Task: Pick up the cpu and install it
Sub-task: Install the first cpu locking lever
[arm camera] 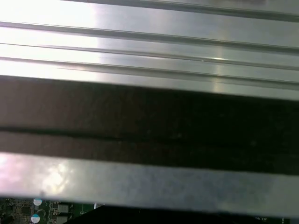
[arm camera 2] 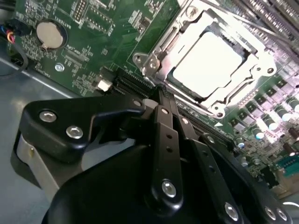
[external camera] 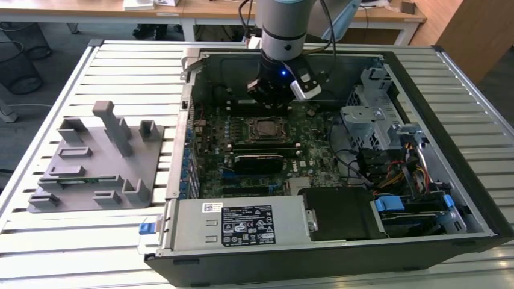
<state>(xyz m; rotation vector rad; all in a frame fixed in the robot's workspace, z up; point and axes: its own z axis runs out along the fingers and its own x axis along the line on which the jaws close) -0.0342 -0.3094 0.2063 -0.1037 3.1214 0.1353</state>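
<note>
Nearest the exterior camera, the power supply (external camera: 241, 226) fills the near edge of the open computer case (external camera: 470, 180). At the exterior view's left, a grey fixture plate (external camera: 92, 162) with upright blocks lies on the slatted table (external camera: 120, 66), well apart from the work. Moving right, the green motherboard (external camera: 317, 153) lies flat in the case, with the socket (external camera: 268, 127) near its middle.

The cpu (arm camera 2: 210, 63) lies inside that socket's metal frame (arm camera 2: 161, 49), its silvery top glaring white in the second wrist view (it looks level and seated, though I cannot confirm it is fully home). I would expect it to be light, stiff and thin, with a smooth lid that offers little grip and a delicate underside. The two opposite thin edges look like the place to pinch it, never the faces.

The gripper (arm camera 2: 163, 93) hangs just above the board on the far side of the socket. Its fingers (arm camera 2: 164, 116) are pressed together with nothing between them. Their tips lie just beside the frame's edge, and the chip is close beyond them but not touched.

Further right, at the exterior view's right, stand the drive cage (external camera: 365, 117) and a bundle of cables (external camera: 386, 171).
</note>
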